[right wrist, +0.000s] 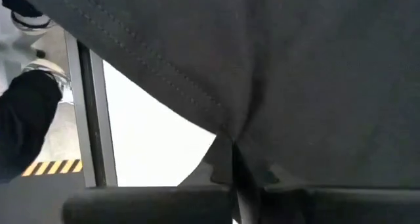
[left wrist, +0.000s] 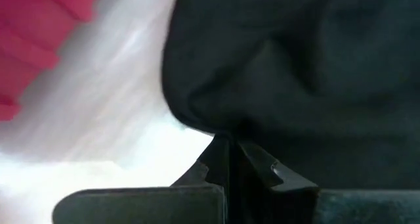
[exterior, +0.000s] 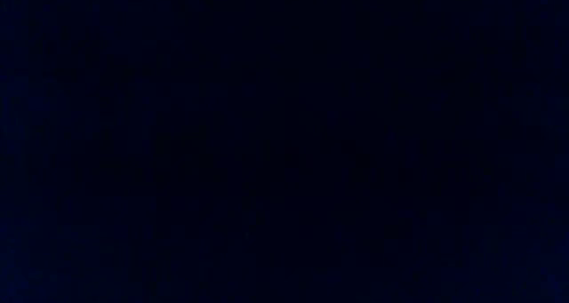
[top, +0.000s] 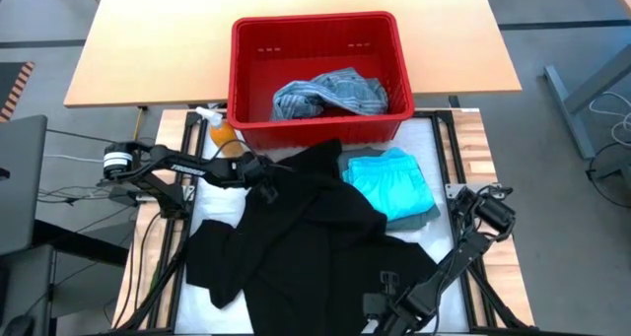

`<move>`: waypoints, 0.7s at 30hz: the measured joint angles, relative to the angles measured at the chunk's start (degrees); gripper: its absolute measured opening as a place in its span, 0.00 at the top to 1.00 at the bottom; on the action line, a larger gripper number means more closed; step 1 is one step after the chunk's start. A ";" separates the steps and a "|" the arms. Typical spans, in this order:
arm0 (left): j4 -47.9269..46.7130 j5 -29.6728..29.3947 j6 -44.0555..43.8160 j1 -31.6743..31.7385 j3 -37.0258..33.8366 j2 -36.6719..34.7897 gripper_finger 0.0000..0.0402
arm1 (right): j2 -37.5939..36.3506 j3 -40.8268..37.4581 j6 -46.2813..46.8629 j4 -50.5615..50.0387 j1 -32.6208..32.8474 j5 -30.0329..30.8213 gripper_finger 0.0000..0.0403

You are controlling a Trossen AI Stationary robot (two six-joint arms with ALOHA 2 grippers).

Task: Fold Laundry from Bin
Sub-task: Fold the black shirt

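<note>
My left gripper (left wrist: 228,145) is pinched tight on a fold of the black shirt (top: 306,228), at its far left edge just in front of the bin (top: 320,31). Left wrist view shows cloth bunched between the closed fingers, white table cover (left wrist: 111,119) beneath.

My right gripper (right wrist: 233,145) is clamped on the same shirt near its near edge, fingers together with the hem caught in them.

The black shirt lies crumpled across the middle of the table. A turquoise garment (top: 389,183) sits folded to its right, on a grey-green one (top: 426,216); the black cloth overlaps its left edge. A blue-grey garment (top: 330,95) lies heaped in the red bin. An orange bottle (top: 222,134) stands by the bin's near left corner. Low view is dark; I see nothing in it.
</note>
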 joint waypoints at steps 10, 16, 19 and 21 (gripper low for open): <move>1.55 12.77 1.43 0.44 0.13 -15.97 1.00 | -11.96 -0.28 2.72 -6.03 0.78 2.32 0.96; 2.35 20.70 0.68 1.24 0.35 -30.52 1.00 | -18.71 -0.35 2.37 -12.13 2.16 4.48 0.96; 2.17 22.53 -0.91 2.05 0.37 -37.24 1.00 | -21.54 -0.35 0.52 -16.69 3.03 4.70 0.96; 2.12 23.58 -2.08 2.81 0.58 -41.90 1.00 | -23.21 -0.41 -1.67 -19.80 3.62 5.54 0.96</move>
